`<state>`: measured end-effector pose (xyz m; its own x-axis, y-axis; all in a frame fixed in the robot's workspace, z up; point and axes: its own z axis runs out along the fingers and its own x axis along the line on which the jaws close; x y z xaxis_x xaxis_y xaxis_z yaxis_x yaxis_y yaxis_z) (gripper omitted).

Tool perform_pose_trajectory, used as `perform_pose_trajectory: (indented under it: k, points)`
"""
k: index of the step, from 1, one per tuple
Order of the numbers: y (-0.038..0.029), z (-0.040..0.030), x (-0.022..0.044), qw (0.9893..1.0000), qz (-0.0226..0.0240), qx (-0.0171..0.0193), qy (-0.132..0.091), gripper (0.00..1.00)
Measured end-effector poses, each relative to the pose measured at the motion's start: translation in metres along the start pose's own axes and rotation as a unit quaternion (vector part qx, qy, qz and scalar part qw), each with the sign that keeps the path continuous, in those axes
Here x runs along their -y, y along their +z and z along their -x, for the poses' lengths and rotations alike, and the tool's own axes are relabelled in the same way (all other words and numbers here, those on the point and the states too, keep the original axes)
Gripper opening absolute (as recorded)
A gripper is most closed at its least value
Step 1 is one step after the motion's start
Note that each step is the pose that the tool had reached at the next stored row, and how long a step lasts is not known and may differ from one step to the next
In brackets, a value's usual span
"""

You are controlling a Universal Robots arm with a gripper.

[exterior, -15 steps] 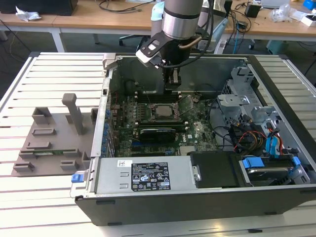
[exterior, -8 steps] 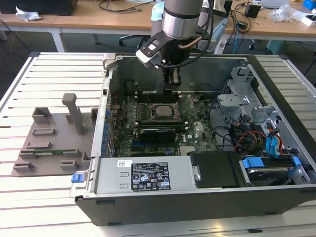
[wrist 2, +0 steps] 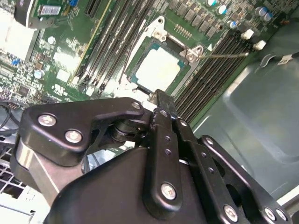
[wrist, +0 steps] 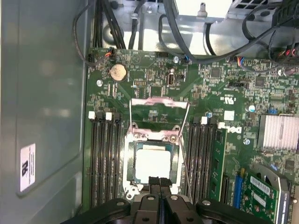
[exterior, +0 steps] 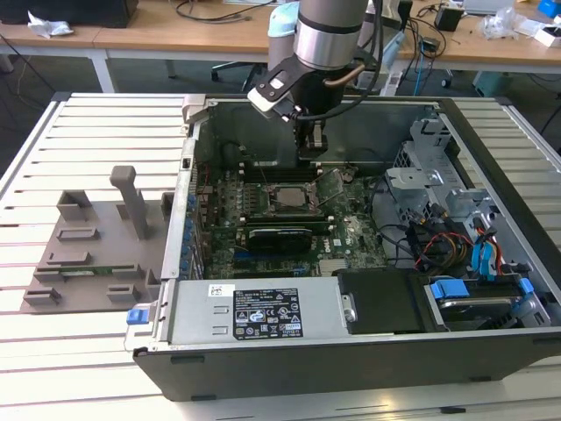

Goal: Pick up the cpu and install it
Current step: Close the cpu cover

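The cpu point(wrist: 152, 165) lies flat in the socket point(wrist: 130, 163) on the motherboard point(wrist: 224, 93), silvery top up, with the load plate point(wrist: 159, 103) swung open beside it. The gripper point(wrist: 161, 181) hangs over the socket's edge, fingers clenched together and holding nothing. In the exterior view it stands inside the open case point(exterior: 351, 368), above the board and clear of the cpu.
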<state>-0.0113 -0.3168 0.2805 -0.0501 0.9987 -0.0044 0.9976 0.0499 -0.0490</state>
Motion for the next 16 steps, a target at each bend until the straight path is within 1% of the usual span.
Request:
perform_pose_trajectory:
  k: [1,2,4,6,8,16]
  points:
    - [-0.0002,0.0003,-0.0055,1.0000,-0.0003,0.0000,0.000,0.11]
    - [-0.0003,0.0004,-0.0082,1.0000,-0.0004,0.0000,0.000,0.11]
    - [-0.0007,0.0009,-0.0192,1.0000,-0.0011,-0.0001,0.000,0.11]
    - [-0.0011,0.0012,-0.0251,1.0000,-0.0015,-0.0001,0.000,0.11]
    - [-0.0014,0.0016,-0.0325,1.0000,-0.0019,-0.0001,0.000,0.11]
    - [-0.0020,0.0024,-0.0475,1.0000,-0.0021,-0.0001,0.000,0.11]
